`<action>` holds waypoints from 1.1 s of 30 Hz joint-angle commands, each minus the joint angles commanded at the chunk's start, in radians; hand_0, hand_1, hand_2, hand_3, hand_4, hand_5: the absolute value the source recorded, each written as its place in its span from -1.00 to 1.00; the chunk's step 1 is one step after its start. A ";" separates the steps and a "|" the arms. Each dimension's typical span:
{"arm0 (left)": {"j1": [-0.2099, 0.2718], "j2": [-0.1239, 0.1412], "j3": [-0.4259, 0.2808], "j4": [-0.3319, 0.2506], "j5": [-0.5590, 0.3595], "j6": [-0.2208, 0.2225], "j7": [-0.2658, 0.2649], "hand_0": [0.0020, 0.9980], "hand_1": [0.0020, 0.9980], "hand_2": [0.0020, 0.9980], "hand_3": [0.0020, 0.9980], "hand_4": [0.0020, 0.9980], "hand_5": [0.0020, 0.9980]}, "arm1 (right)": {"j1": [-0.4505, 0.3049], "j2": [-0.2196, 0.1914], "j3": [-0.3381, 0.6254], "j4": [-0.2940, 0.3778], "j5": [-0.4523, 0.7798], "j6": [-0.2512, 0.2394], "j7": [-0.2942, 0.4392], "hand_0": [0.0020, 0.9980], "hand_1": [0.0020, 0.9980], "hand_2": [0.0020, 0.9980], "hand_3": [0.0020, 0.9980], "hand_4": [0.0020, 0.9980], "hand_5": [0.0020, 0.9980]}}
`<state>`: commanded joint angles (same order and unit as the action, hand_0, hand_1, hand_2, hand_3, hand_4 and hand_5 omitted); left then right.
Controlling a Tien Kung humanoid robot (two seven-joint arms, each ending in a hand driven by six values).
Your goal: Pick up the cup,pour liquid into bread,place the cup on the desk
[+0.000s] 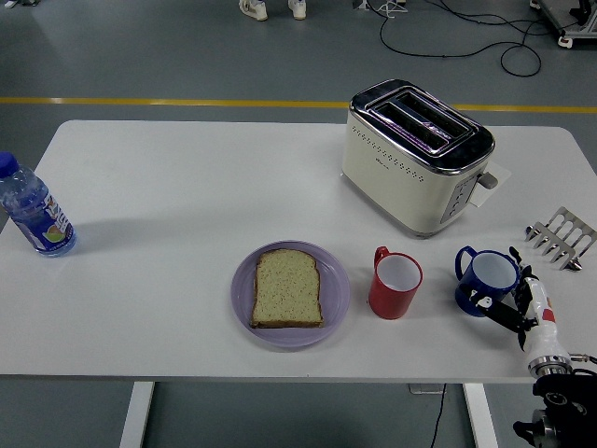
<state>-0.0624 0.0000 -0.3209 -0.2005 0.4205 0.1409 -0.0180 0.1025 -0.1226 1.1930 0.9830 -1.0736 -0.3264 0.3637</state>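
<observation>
Reaching from the lower right, my right hand [516, 303] curls its fingers [487, 302] against the blue cup [485, 280] on the bench [168, 187], right of the red cup [395, 283]. I judge the pick-up underway; next needs a firm grip, then a lift toward the bread [287, 288].

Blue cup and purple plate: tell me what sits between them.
In the head view, the red cup stands between the blue cup and the purple plate holding bread.
</observation>
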 joint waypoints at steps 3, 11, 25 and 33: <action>0.000 0.000 0.000 0.000 -0.003 0.000 0.000 0.29 0.20 0.18 0.05 -0.41 0.51 | 0.008 0.003 -0.002 -0.011 0.006 -0.001 0.002 0.91 0.79 0.95 1.00 0.99 -0.72; -0.002 0.000 0.001 0.000 -0.004 0.000 0.000 0.29 0.21 0.19 0.05 -0.42 0.51 | 0.031 0.012 -0.011 -0.044 0.030 -0.007 0.017 0.89 0.76 0.92 1.00 0.98 -0.70; -0.003 0.000 0.006 0.000 -0.008 0.000 0.000 0.29 0.21 0.19 0.05 -0.42 0.51 | 0.059 0.018 -0.033 -0.085 0.100 -0.013 0.064 0.58 0.43 0.56 0.76 0.95 -0.74; -0.003 0.000 0.007 0.000 -0.009 0.000 0.000 0.29 0.21 0.19 0.05 -0.42 0.51 | 0.070 0.021 -0.041 -0.103 0.141 -0.022 0.097 0.43 0.31 0.43 0.62 0.91 -0.80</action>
<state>-0.0659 0.0000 -0.3136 -0.2005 0.4110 0.1406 -0.0180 0.1725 -0.1020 1.1522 0.8798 -0.9323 -0.3482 0.4611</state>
